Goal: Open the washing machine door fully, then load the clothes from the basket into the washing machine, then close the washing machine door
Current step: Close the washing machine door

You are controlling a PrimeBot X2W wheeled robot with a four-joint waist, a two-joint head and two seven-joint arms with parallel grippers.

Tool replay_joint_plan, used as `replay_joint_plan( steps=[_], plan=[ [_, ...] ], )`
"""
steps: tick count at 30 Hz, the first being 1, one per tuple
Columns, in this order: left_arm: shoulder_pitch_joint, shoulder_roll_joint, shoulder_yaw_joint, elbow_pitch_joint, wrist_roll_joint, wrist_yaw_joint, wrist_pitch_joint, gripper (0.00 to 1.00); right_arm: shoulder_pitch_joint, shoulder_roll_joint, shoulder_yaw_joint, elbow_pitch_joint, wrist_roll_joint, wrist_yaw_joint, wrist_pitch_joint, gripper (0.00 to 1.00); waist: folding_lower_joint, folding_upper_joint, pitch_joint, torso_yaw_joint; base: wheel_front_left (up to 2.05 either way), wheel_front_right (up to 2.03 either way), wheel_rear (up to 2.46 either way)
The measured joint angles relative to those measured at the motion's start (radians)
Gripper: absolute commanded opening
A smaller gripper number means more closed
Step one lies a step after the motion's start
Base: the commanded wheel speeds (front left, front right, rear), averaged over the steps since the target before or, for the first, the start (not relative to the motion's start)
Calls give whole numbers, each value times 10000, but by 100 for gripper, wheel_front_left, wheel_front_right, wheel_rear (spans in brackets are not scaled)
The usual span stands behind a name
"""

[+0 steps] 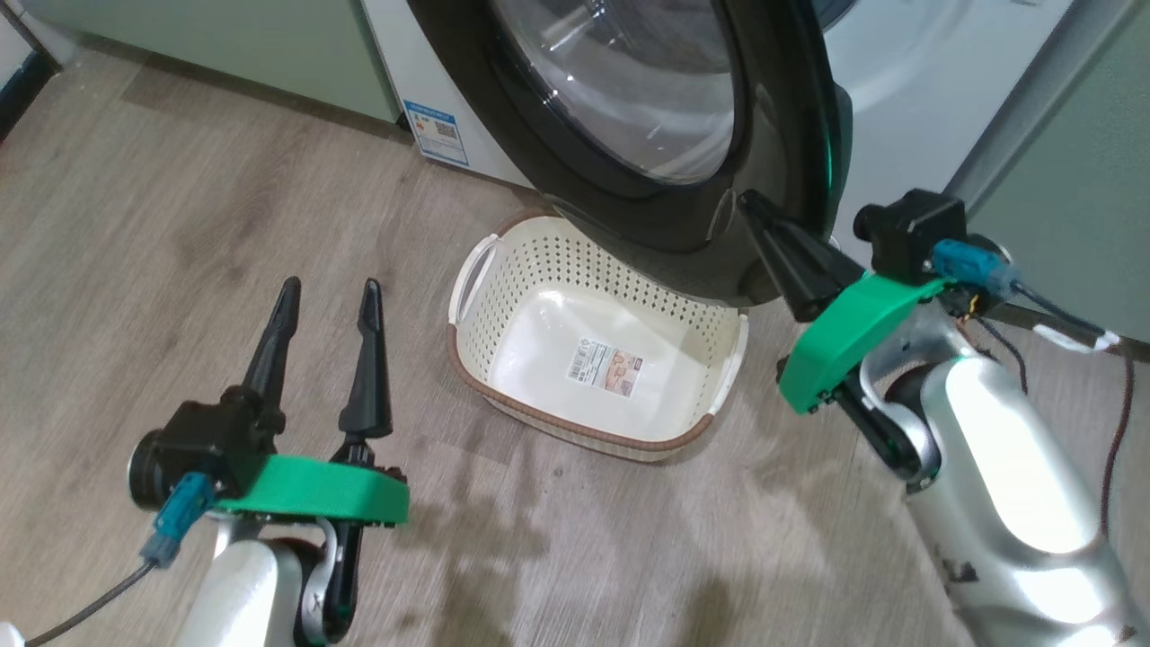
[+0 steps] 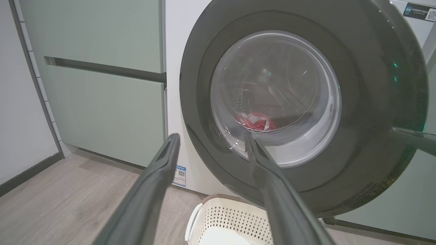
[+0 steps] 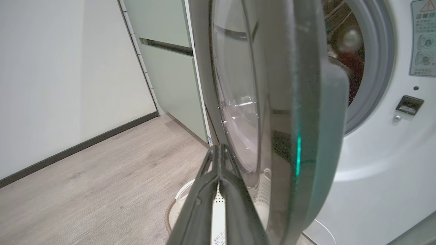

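The washing machine (image 1: 925,81) stands with its door (image 1: 773,108) swung partly open, black ring and glass bowl facing me. My right gripper (image 1: 747,201) is shut, its tips at the door's outer face low down near the free edge; the right wrist view shows those tips (image 3: 219,148) beside the edge-on door (image 3: 306,102). Red and white clothes (image 2: 257,121) lie in the drum, seen through the door glass (image 2: 276,95). The basket (image 1: 539,261) sits on the floor under the door with just a sticker on its floor. My left gripper (image 1: 330,286) hovers open, left of the basket.
Pale green cabinets (image 2: 102,112) flank the machine on the left, and a green panel (image 1: 1078,162) stands to its right. The grey gasket (image 3: 378,68) and a door latch slot (image 3: 408,104) show behind the door. Wooden floor (image 1: 162,234) stretches to the left.
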Motion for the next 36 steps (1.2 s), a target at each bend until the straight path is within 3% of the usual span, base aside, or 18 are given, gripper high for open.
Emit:
replay_joint_plan(
  steps=[20, 36],
  plan=[
    [-381, -385, 178, -38, 268, -437, -2, 100, -1520, -491, -729, 1363, -182, 4, -224, 0, 0, 0, 694, 209, 0, 0, 0],
    [-998, -523, -77, -324, 353, -491, -75, 100, -5123, -1310, -1622, 4694, -102, 4, -1570, 0, 0, 0, 1788, 502, 0, 0, 0]
  ],
)
